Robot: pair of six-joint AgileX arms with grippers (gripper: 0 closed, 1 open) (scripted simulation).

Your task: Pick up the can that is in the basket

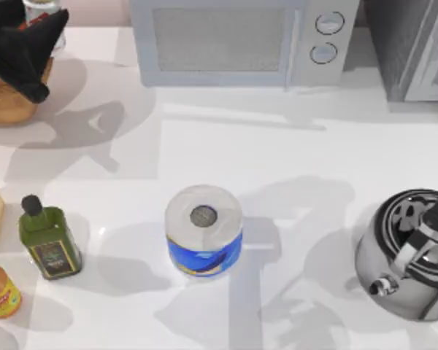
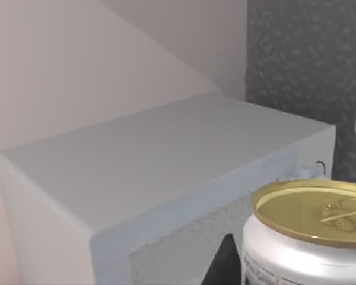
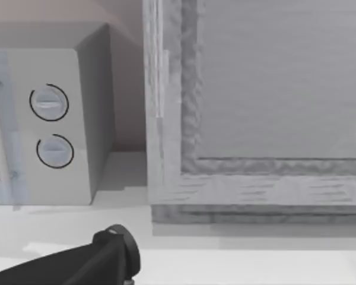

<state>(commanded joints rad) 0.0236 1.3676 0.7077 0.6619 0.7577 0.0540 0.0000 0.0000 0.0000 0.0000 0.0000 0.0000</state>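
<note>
The white table point(image 1: 292, 219) carried a microwave point(image 1: 241, 40), a basket point(image 1: 7, 102), a paper roll point(image 1: 204, 230), a kettle point(image 1: 409, 255), a green bottle point(image 1: 50, 244) and an orange bottle point(image 1: 0, 290).

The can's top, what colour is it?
Dull gold on the can, above a white body; the left wrist view shows it best.

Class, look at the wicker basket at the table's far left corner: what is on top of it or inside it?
Over the basket hangs the left gripper, black, covering most of its inside. A can pokes out above it. Whatever else lies inside is hidden.
</note>
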